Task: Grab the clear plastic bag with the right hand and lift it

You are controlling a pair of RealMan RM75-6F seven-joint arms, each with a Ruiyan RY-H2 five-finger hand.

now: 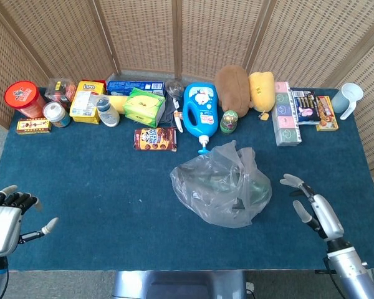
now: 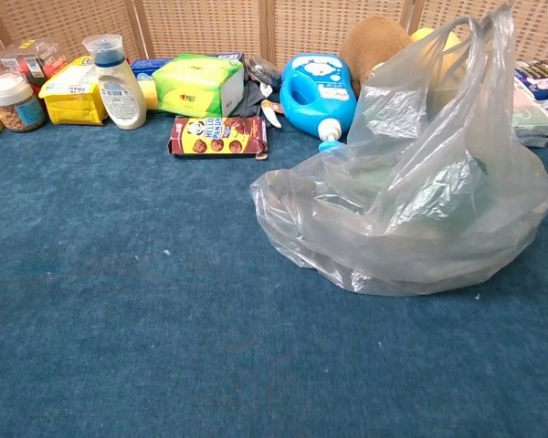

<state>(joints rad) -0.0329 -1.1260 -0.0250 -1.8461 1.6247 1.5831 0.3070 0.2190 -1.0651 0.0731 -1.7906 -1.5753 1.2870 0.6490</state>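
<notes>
Just left of the right hand's (image 1: pixel 313 210) spread, empty fingers (image 1: pixel 292 180) sits the clear plastic bag (image 1: pixel 222 185) — near, not touching — crumpled on the blue desk (image 1: pixel 112 187). Beyond the bag lies a blue bottle (image 1: pixel 200 112). Far across, at the desk's near corner, the left hand (image 1: pixel 6 218) rests — fingers apart, holding nothing.

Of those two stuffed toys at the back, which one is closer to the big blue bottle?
The brown plush toy; it sits right beside the blue detergent bottle, while the yellow plush toy lies on its far side.
</notes>
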